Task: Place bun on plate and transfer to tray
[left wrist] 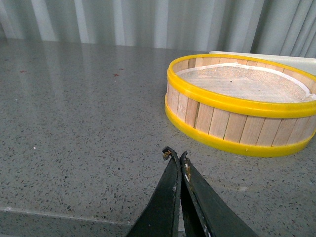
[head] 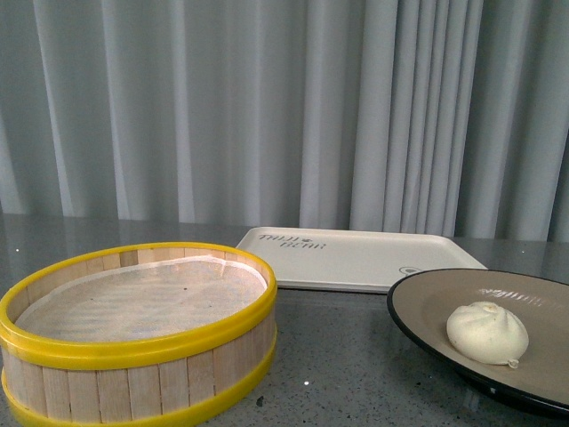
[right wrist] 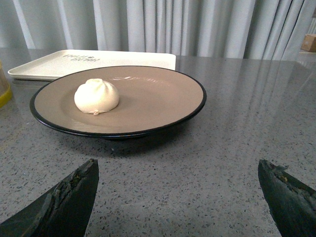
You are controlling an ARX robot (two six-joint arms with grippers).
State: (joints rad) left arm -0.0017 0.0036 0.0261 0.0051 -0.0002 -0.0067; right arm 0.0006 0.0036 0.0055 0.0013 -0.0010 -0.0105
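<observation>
The white pleated bun [head: 487, 333] lies on the beige plate [head: 427, 302] with the black rim, at the front right of the table. In the right wrist view the bun [right wrist: 97, 96] sits left of centre on the plate [right wrist: 163, 94]. My right gripper [right wrist: 177, 165] is open, low over the table, a short way from the plate's near rim. The cream tray [head: 356, 258] lies flat behind the plate, with nothing on it; it also shows as the tray [right wrist: 59, 64]. My left gripper [left wrist: 176, 155] is shut with nothing in it, beside the steamer basket.
A wooden steamer basket [head: 133, 356] with yellow rims and a paper lining stands at the front left; in the left wrist view this basket [left wrist: 242, 106] has the tray's corner behind it. Grey curtains [head: 284, 107] close off the back of the speckled table.
</observation>
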